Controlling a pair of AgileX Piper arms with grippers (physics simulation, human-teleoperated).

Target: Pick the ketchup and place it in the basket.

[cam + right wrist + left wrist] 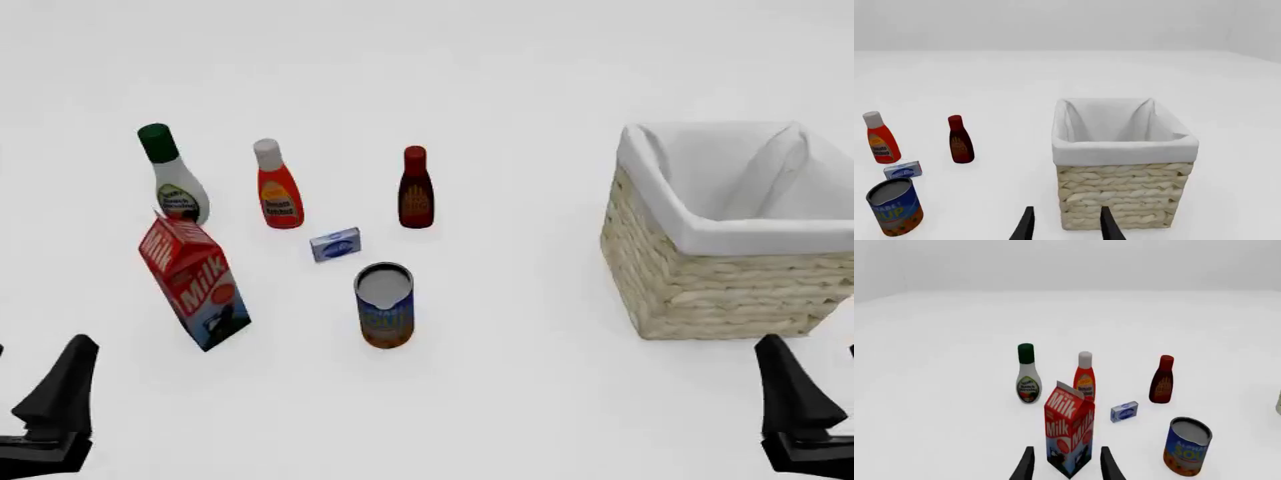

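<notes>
The ketchup (pixel 278 190), a red-orange bottle with a white cap, stands upright at the back left of the table; it also shows as the ketchup (pixel 1085 379) and the ketchup (pixel 881 142). The basket (pixel 721 285), wicker with white lining, sits at the right, and the right wrist view shows the basket (pixel 1121 190) just ahead of the fingers. My left gripper (pixel 1067 462) is open, low at the near left, far short of the ketchup, with a milk carton between. My right gripper (pixel 1067 225) is open in front of the basket, holding nothing.
A milk carton (pixel 194 285) stands upright in front of the ketchup. A white bottle with a green cap (pixel 171 180) is left of it, a dark-red bottle (pixel 415 190) right of it. A small blue box (pixel 335 243) and a tin can (pixel 384 305) sit mid-table.
</notes>
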